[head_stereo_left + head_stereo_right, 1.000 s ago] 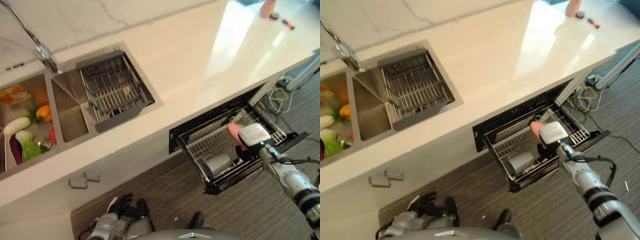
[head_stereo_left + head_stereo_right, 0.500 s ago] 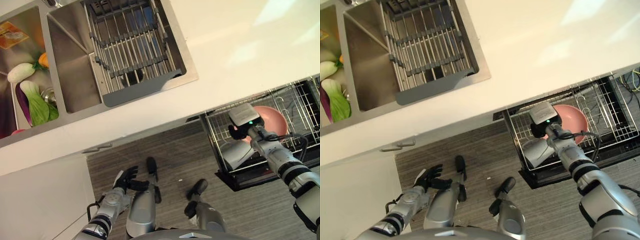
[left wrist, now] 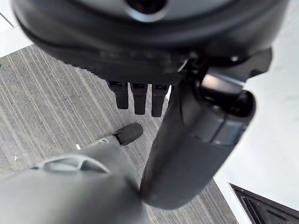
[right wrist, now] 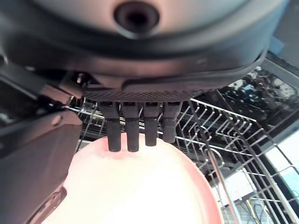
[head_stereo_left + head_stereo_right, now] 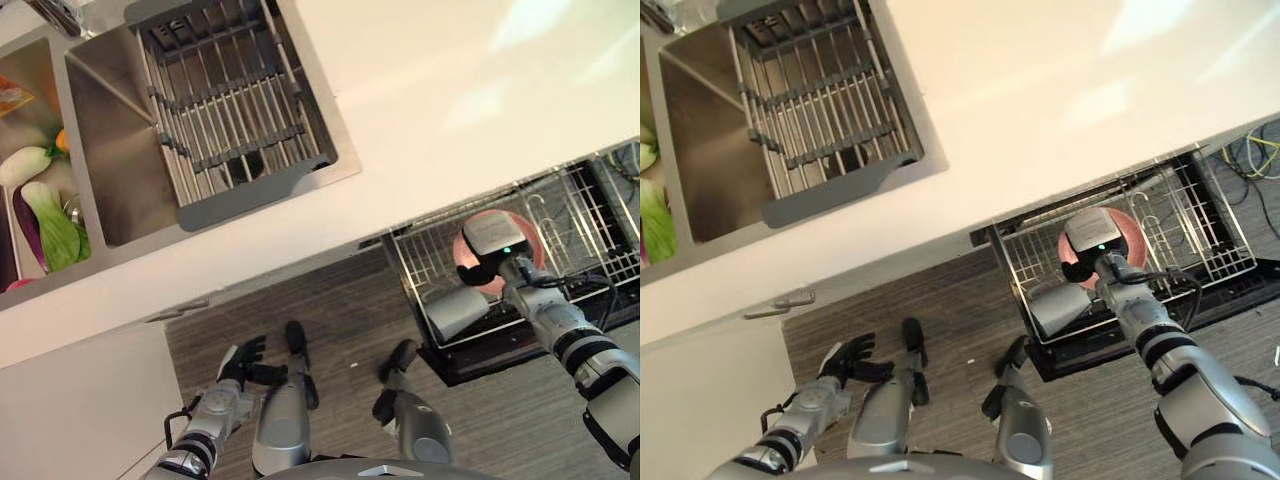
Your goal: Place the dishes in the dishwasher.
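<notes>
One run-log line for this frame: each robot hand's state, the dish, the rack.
right robot hand: opening above pink plate | plate: in dishwasher rack, beside grey cup | left robot hand: open, idle, low near floor

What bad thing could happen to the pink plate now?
The right hand is opening above the pink plate in the wire rack of the dishwasher, fingers straightened out over it. If the plate isn't settled between the wires, it might tip or slide. It could also bump the grey cup lying close beside it in the rack.
</notes>
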Tool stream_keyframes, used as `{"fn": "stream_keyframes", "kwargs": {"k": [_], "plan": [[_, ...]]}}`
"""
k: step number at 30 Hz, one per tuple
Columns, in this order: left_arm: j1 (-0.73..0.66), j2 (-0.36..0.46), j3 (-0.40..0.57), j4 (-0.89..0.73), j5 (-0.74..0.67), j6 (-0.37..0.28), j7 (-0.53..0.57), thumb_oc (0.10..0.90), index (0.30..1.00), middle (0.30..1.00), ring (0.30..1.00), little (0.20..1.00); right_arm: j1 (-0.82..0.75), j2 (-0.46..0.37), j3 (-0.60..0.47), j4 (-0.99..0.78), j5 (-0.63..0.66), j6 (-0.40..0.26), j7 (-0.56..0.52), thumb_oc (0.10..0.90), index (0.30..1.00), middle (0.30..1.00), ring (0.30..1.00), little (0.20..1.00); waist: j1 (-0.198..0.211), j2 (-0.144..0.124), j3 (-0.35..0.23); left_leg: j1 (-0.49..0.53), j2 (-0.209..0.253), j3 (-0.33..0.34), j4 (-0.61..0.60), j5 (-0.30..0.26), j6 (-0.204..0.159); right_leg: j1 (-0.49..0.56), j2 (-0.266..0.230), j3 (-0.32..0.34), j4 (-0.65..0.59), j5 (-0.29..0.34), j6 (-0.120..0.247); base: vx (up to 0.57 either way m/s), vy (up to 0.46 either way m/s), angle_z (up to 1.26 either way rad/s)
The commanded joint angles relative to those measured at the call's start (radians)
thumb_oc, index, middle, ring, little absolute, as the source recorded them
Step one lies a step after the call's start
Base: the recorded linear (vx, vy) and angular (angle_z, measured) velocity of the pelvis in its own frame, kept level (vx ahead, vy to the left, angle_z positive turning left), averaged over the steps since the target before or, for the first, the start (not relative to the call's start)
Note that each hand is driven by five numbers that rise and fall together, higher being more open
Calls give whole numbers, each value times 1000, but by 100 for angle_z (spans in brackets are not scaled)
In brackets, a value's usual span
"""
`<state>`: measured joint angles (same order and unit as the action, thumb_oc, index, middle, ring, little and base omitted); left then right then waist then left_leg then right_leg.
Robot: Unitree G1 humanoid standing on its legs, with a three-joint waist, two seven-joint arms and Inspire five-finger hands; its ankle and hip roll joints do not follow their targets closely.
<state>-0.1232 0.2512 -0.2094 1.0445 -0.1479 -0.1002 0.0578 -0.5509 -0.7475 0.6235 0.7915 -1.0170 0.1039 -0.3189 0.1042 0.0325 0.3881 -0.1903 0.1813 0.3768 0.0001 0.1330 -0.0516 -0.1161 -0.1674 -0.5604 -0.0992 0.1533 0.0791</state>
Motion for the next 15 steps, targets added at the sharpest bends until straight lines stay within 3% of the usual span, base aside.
{"fn": "stream_keyframes", "kwargs": {"k": [1, 7, 8, 10, 11, 13, 14, 15], "plan": [[56, -5, -53, 26, -4, 0, -6, 800, 900, 900, 900, 900, -26, -55, -98, -76, 80, 33, -99, 800, 900, 900, 900, 900, 13, -10, -68, -21, -20, 22, -85, -3, -58, 16, -59, 31, 18, -70, 116, 34, -15, -4], [102, -13, 28, 73, 60, 30, -18, 800, 900, 900, 900, 900, 243, -85, -391, -379, 199, -15, -160, 800, 900, 900, 900, 900, -41, -45, -163, 71, -20, 47, -84, -36, -48, 94, -45, 36, 17, -97, 111, 89, -36, -7], [102, -13, 28, 73, 60, 30, -18, 800, 900, 900, 900, 900, 243, -85, -391, -379, 199, -15, -160, 800, 900, 900, 900, 900, -41, -45, -163, 71, -20, 47, -84, -36, -48, 94, -45, 36, 17, -97, 111, 69, -33, -9], [108, -20, 51, 102, 78, 35, -22, 800, 900, 900, 900, 900, 339, -80, -509, -482, 252, -38, -177, 800, 900, 900, 900, 900, -57, -51, -189, 105, -21, 55, -84, -46, -46, 123, -40, 40, 16, -109, 111, 92, -34, -4], [113, -31, 79, 130, 90, 43, -26, 800, 900, 900, 900, 900, 425, -70, -642, -568, 319, -54, -194, 800, 900, 900, 900, 900, -78, -55, -217, 138, -22, 63, -83, -54, -45, 148, -33, 45, 17, -118, 110, 115, -33, -19], [116, -33, 82, 134, 92, 44, -26, 800, 900, 900, 900, 900, 474, -60, -700, -610, 344, -65, -188, 800, 900, 900, 900, 900, -77, -56, -228, 152, -22, 65, -83, -59, -44, 158, -32, 48, 17, -121, 110, 82, -18, -19], [116, -45, 110, 162, 92, 54, -23, 800, 900, 900, 900, 900, 528, -22, -804, -633, 426, -69, -205, 800, 900, 900, 900, 900, -98, -56, -255, 181, -22, 75, -84, -66, -42, 175, -28, 56, 17, -124, 108, 58, -7, -21], [116, -44, 106, 164, 92, 53, -24, 800, 900, 900, 900, 900, 540, -20, -813, -641, 429, -69, -202, 800, 900, 900, 900, 900, -94, -57, -254, 183, -22, 75, -84, -67, -42, 176, -28, 56, 17, -124, 108, 58, -10, -22]]}}
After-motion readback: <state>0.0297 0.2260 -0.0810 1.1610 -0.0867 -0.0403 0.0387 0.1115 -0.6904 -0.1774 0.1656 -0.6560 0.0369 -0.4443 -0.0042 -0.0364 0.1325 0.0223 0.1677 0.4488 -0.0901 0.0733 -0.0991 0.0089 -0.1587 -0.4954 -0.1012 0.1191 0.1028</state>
